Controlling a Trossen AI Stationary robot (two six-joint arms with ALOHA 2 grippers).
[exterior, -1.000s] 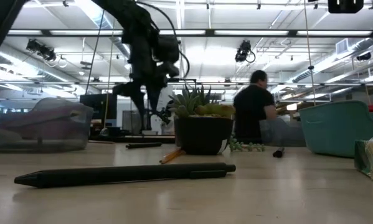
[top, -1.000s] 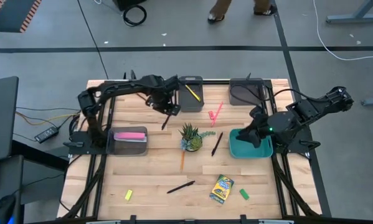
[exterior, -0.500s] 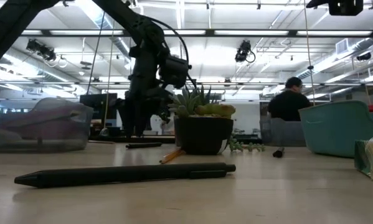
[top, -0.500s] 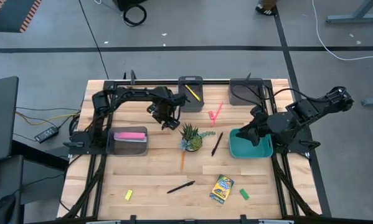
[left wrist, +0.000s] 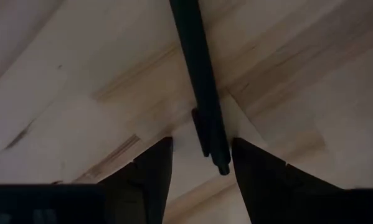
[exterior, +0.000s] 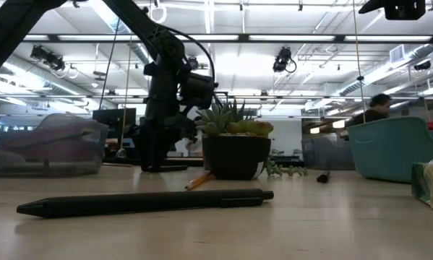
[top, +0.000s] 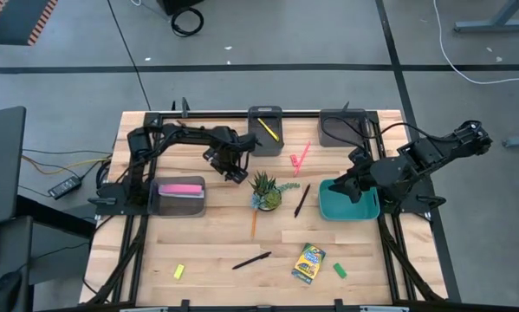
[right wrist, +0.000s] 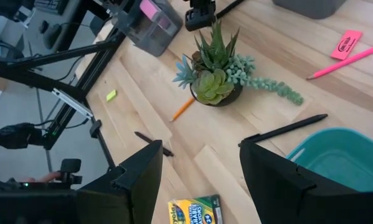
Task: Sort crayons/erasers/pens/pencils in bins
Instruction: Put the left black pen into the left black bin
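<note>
A black pen (left wrist: pixel 195 62) lies flat on the wood just left of the potted plant. My left gripper (left wrist: pixel 202 146) points down over its clip end and is open, one finger on either side of the pen with a gap to each. The same gripper (top: pixel 232 168) covers most of that pen in the high view. In the low view it (exterior: pixel 155 153) stands just above the table. My right gripper (top: pixel 356 185) hangs open above the teal bin (top: pixel 350 206) at the right. A crayon box (top: pixel 308 263) lies near the front edge.
The potted plant (top: pixel 265 191) stands close to the right of my left gripper. A grey bin with a pink bar (top: pixel 181 194) sits to its left, and a dark bin with a yellow pen (top: pixel 265 128) and a grey bin (top: pixel 341 127) are at the back. Loose pens, pencils and erasers lie scattered.
My left gripper has come down from well above the table to just over it, shifting a little toward the near edge and the plant. It has rolled slightly and now straddles the black pen. The pen has stayed where it was.
</note>
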